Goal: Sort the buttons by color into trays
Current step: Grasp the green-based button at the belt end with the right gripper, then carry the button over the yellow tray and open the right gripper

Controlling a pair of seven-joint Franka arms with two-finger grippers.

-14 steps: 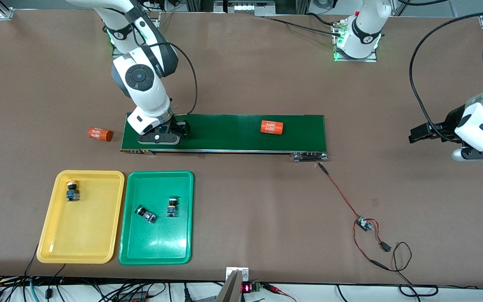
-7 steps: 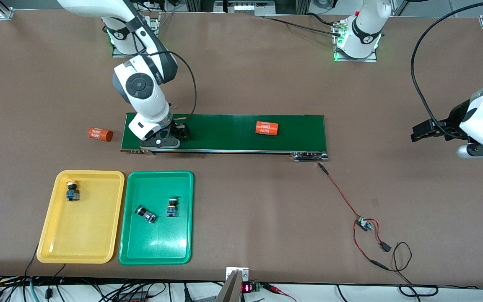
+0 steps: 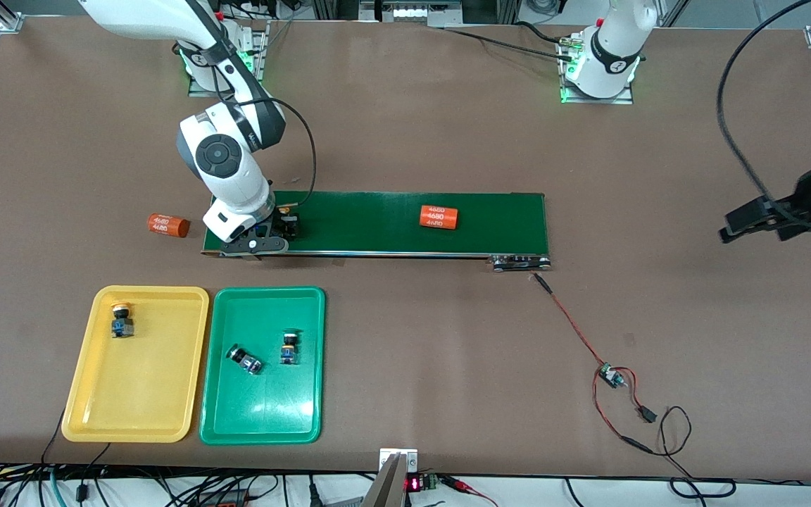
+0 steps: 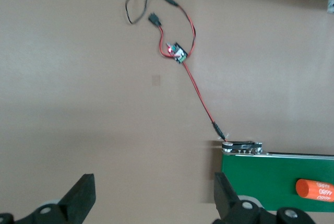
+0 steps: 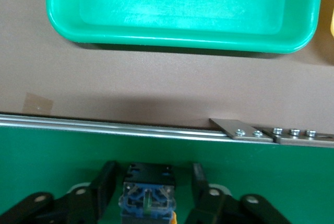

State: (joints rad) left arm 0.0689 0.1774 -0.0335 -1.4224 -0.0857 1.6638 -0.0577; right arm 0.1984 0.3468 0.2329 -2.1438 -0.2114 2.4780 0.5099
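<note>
Trays lie nearest the camera: yellow tray holds one yellow-capped button, green tray two green-capped buttons. Farther off, on the conveyor belt, right gripper has its jaws closing about the fourth button, probably the remaining yellow one. One orange cylinder rides the belt; another lies beside it. Left gripper moves over bare surface, jaws wide, empty.

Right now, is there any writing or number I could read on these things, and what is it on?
"4680", printed in repeated rows: on the orange cylinder lying on the conveyor belt.
"4680", twice: on the second orange cylinder on the table, off the belt's end at the right arm's side.
Red digits on the small display at the table edge: too small to read.
</note>
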